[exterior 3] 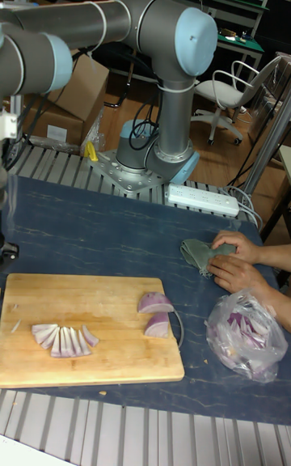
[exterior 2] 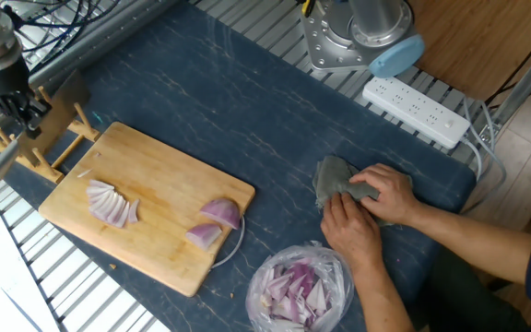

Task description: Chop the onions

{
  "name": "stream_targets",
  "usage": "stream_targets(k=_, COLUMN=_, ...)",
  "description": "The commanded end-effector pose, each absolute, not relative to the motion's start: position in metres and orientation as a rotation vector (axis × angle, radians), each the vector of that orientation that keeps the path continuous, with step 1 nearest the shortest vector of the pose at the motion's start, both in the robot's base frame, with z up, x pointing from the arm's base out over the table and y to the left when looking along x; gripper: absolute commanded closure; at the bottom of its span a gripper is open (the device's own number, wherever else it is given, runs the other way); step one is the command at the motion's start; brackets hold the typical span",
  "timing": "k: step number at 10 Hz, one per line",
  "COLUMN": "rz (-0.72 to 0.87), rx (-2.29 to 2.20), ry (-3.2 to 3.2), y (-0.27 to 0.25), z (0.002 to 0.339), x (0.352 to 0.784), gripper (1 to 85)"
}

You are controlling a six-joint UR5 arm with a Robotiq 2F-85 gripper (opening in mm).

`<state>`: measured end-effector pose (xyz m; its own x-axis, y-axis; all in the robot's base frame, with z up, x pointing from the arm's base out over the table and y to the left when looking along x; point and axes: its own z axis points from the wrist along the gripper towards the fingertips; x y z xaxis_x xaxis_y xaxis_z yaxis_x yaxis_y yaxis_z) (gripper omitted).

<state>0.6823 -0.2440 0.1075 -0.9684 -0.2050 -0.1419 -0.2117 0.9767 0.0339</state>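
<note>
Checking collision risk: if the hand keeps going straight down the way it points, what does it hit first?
Most likely the wooden rack just left of the cutting board. The hand hangs over it, knife in grip; depth is uncertain.

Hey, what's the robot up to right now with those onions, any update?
Gripper at the cutting board's far left corner, fingers holding a knife. Sliced onion fan and two wedges on the board, untouched. Person's hands on a grey cloth, off the board.
</note>
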Motion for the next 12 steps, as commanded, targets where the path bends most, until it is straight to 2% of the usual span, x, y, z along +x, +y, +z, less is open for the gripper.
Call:
stream_targets(k=1, rz=0.112, rx=-0.32, ry=2.97, y=-0.243, z=0.1, x=0.681, gripper=84.0)
stream_targets(k=12, rz=0.159, rx=-0.326, ry=2.957, y=-0.244, z=0.073, x=0.686, gripper=84.0)
